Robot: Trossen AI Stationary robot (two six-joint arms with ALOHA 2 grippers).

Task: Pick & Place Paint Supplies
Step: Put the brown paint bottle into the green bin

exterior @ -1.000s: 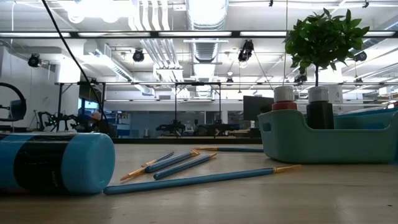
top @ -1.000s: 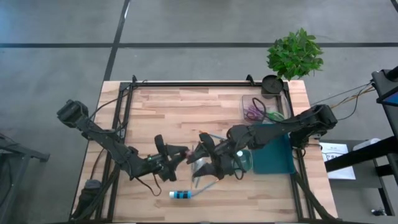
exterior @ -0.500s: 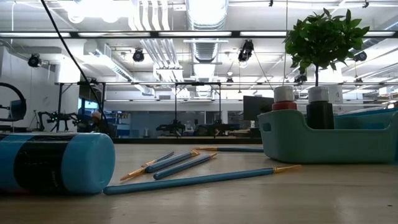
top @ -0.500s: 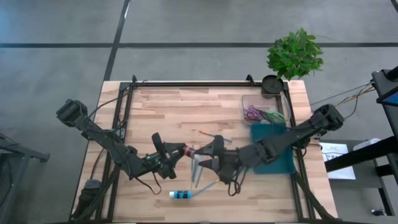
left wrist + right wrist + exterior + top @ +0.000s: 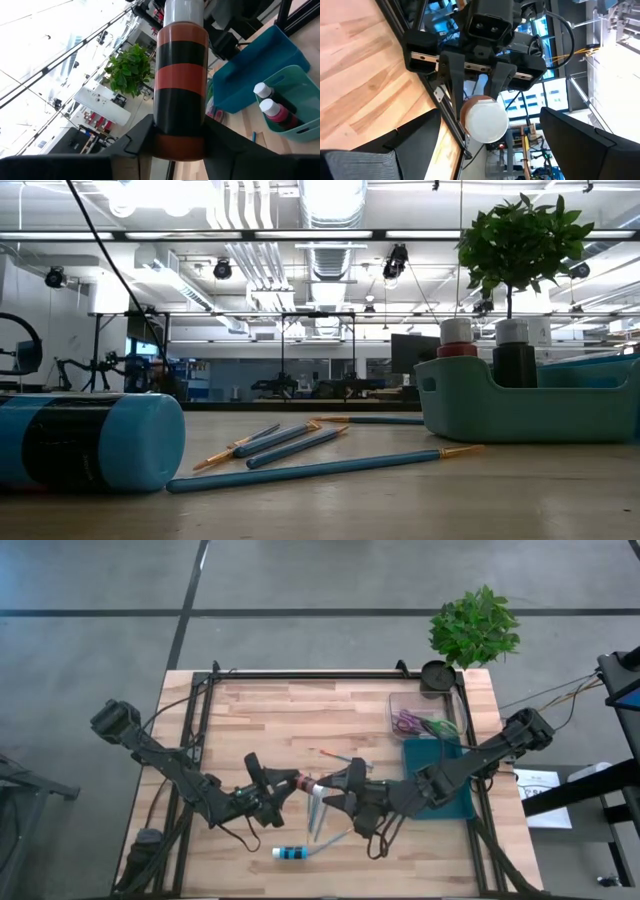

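worktop (image 5: 270, 710): wood top inside a black frame, both my arms reach in toward the middle.
plant (image 5: 474, 626): potted, just past the far right corner.
teal bin (image 5: 520, 405): near the right edge, two capped bottles stand in a light green basket beside it; the left wrist view shows those bottles in the basket's open top.
clear tray (image 5: 420, 718): near the far right corner, just behind the teal bin, purple and green bits inside; can't tell what they are.
left gripper (image 5: 292, 783): mine, mid worktop toward the front edge, clenched on the brown tube (image 5: 180, 70). Tube has orange-brown and black bands and a white cap, and it points toward my right gripper.
right gripper (image 5: 335, 790): mine, fingers spread wide, just right of the tube's cap. Right wrist view looks straight at the white cap between my two fingers (image 5: 385, 145). I see no contact with the tube.
blue tube (image 5: 90, 442): lies on its side near the front edge, black label band, in front of both grippers.
paintbrushes (image 5: 300, 445): blue handles, lying flat between the blue tube and the teal bin, under and just in front of my right gripper.
orange brush (image 5: 333, 754): flat on the worktop just behind my right gripper.
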